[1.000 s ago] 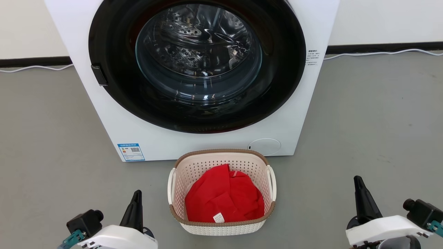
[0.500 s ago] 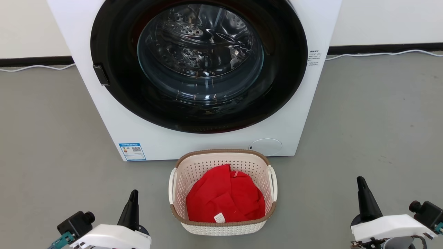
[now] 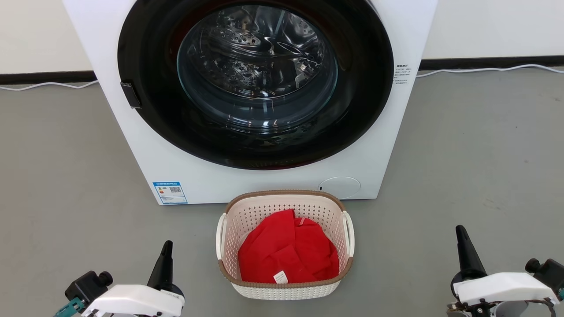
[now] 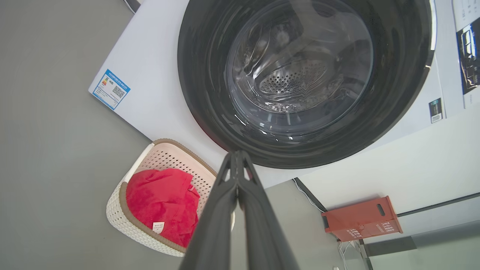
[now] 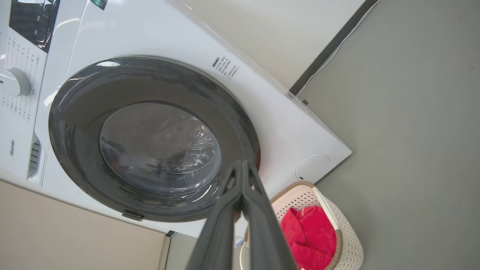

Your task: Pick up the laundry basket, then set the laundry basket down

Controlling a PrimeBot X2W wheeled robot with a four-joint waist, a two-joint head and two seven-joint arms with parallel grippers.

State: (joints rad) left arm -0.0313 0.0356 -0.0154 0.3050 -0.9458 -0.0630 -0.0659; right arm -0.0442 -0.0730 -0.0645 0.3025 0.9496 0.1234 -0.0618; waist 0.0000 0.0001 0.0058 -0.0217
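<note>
The laundry basket (image 3: 284, 290) stands on the grey floor just in front of the washing machine, cream-white and perforated with a brown rim, holding a red cloth (image 3: 288, 255). It also shows in the left wrist view as the laundry basket (image 4: 129, 227) and in the right wrist view as the laundry basket (image 5: 347, 236). My left gripper (image 3: 166, 247) is shut and empty, low to the basket's left and apart from it. My right gripper (image 3: 461, 232) is shut and empty, well off to the basket's right. The shut tips show as left gripper (image 4: 237, 155) and right gripper (image 5: 243, 165).
A white front-loading washing machine (image 3: 379, 145) with a closed dark round door (image 3: 255, 83) stands directly behind the basket. A white cable (image 3: 484, 69) runs along the wall's base. An orange-red box (image 4: 362, 219) sits by the wall. Grey floor (image 3: 476, 145) spreads to both sides.
Both grippers sit slightly further outward in the head view than a second ago. The whole picture has shifted a little right. The basket stays on the floor.
</note>
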